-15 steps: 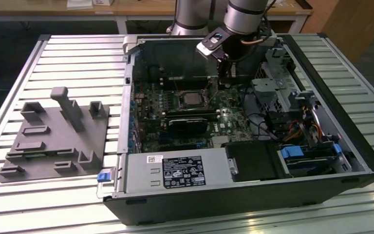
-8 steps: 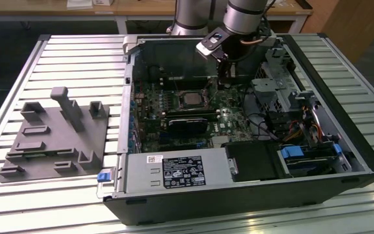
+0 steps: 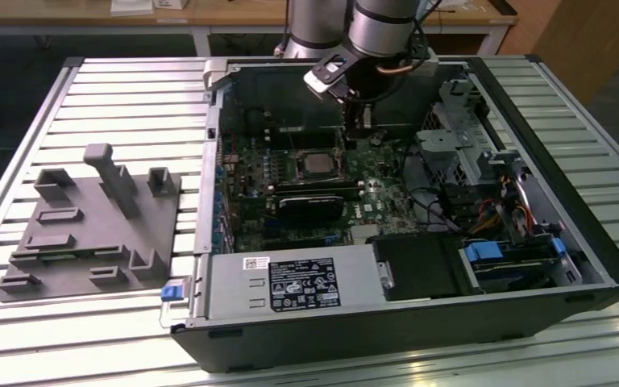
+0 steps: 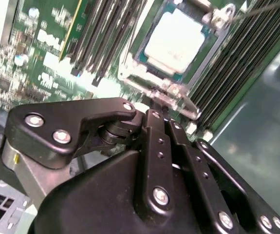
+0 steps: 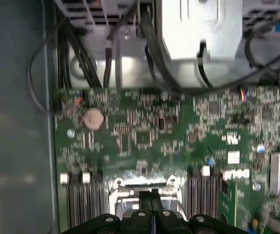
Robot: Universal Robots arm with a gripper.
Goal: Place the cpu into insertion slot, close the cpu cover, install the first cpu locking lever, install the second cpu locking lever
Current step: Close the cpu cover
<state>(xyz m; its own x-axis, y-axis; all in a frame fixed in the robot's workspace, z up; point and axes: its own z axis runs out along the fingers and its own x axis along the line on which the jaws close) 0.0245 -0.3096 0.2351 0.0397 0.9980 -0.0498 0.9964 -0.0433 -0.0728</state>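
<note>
The cpu (image 4: pixel 176 36) is a pale square chip lying flat in the insertion slot (image 4: pixel 144 68) on the green motherboard; in the exterior view the cpu (image 3: pixel 315 164) sits mid-board inside the open computer case. A silver cpu cover (image 4: pixel 213 41) frames the chip and looks to lie flat around it. A thin wire lever (image 4: pixel 259 9) runs off beside the socket. My gripper (image 4: pixel 155 113) is shut, its black fingertips pressed together at the socket's edge. In the first wrist view the gripper (image 5: pixel 151 196) hangs over the socket rim (image 5: pixel 125 184). In the exterior view the gripper (image 3: pixel 359 127) is just above the board.
Long black memory slots (image 4: pixel 108 29) flank the socket. A black card (image 3: pixel 312 205) stands nearer the case front, with cables (image 3: pixel 498 214) and drive bays (image 3: pixel 454 153) on the exterior view's right. A grey fixture (image 3: pixel 89 230) rests on the slatted table outside the case.
</note>
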